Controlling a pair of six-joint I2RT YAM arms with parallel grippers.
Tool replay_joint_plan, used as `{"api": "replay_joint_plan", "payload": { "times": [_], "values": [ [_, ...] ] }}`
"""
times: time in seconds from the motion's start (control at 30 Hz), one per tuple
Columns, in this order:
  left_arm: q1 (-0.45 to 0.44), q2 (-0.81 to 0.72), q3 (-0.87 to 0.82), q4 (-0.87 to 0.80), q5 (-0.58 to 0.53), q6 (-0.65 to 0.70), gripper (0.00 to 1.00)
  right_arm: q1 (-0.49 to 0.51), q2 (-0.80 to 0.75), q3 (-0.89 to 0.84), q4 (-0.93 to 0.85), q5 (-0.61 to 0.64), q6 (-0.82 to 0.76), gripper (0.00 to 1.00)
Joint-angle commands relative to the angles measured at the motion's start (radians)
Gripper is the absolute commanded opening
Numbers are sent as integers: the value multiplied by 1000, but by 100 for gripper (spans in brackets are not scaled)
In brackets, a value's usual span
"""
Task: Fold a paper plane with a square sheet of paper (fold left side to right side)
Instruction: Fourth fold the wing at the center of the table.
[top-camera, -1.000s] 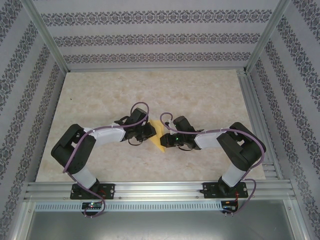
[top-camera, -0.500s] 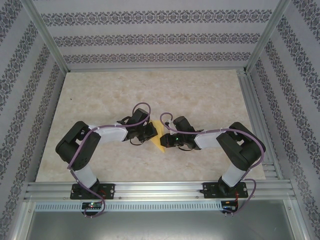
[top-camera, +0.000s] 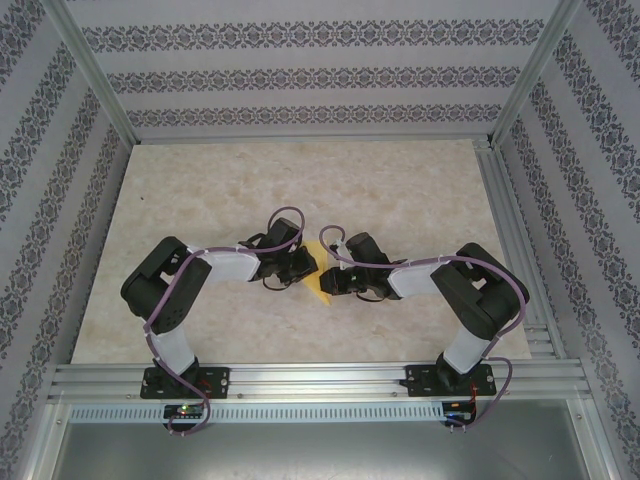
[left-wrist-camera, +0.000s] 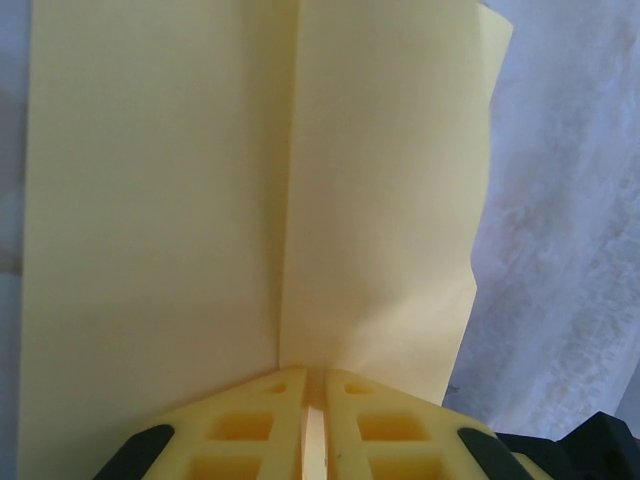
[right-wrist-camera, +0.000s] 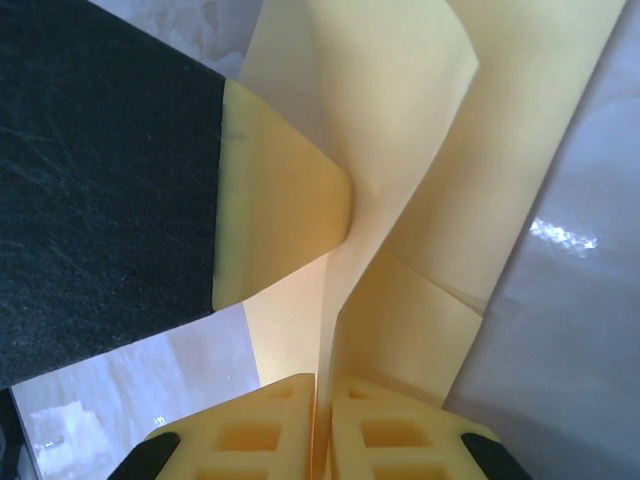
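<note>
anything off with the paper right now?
Yes. The yellow paper is buckled, not flat: beside the right pincer a flap curls up loosely, and the free edge near the left pincer is wavy.

Pale yellow paper (left-wrist-camera: 150, 200), cream marbled table (top-camera: 200, 190), seemingly floral-striped grey walls (top-camera: 300, 75)

1. A pale marbled counter (top-camera: 400, 190) sits inside patterned walls (top-camera: 320, 75), with aluminium rails (top-camera: 320, 378) along its near edge.
2. The left arm (top-camera: 170, 290) and right arm (top-camera: 480, 295) bend inward from their bases towards the middle.
3. A yellow paper (top-camera: 319, 283) sits between them, about mid-counter.
4. The left gripper (top-camera: 303, 262) meets the paper's left side, and the right gripper (top-camera: 335, 278) meets its right side.
5. Their jaws are nearly closed.
6. Purple cables (top-camera: 285, 215) loop over both wrists.
</note>
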Motion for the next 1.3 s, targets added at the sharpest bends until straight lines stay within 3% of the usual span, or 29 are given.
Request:
{"api": "replay_joint_plan", "payload": {
  "times": [0.0, 0.23, 0.47, 0.67, 1.27],
  "values": [
    [6, 16, 26, 5, -4, -7, 15, -6, 14, 3, 11, -5, -2, 15],
    [7, 16, 18, 0, -8, -8, 15, -20, -55, 8, -51, 16, -10, 24],
    [5, 11, 19, -6, -11, -5, 15, -98, -178, -1, -125, -12, -15, 37],
    [2, 10, 20, -6, -12, -5, 15, -116, -136, 107, -244, -52, 1, 37],
    [-4, 10, 28, -16, -14, 1, 15, -122, 41, 161, -90, -83, 159, 30]
  ]
}}
